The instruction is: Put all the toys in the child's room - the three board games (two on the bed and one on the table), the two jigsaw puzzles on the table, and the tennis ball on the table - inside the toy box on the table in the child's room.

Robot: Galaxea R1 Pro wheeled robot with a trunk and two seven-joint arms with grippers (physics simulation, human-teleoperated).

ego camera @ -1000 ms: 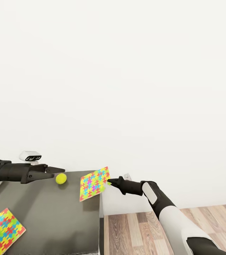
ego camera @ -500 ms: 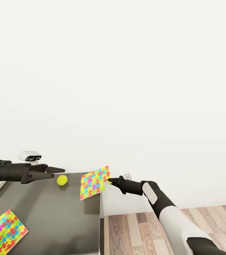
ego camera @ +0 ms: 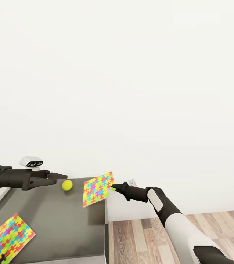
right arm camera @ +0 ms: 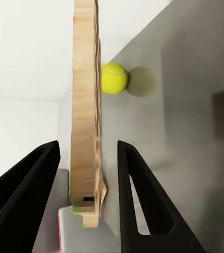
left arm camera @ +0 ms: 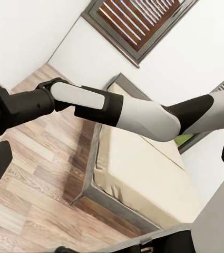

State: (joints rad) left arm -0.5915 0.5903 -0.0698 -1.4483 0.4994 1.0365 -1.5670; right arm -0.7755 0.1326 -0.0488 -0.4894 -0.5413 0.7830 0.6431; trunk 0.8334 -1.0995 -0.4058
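Carrying the lifted jigsaw puzzle (ego camera: 98, 189) well means keeping it level with the grip firm, I judge. The right gripper (ego camera: 114, 189) pinches its edge at the corner of the grey table (ego camera: 58, 223). In the right wrist view, the sheet stands between jaws that look slightly apart from it. The left gripper (ego camera: 62, 176) hovers wide open and empty, beside the tennis ball (ego camera: 67, 184). A second puzzle (ego camera: 7, 234) lies on the table.
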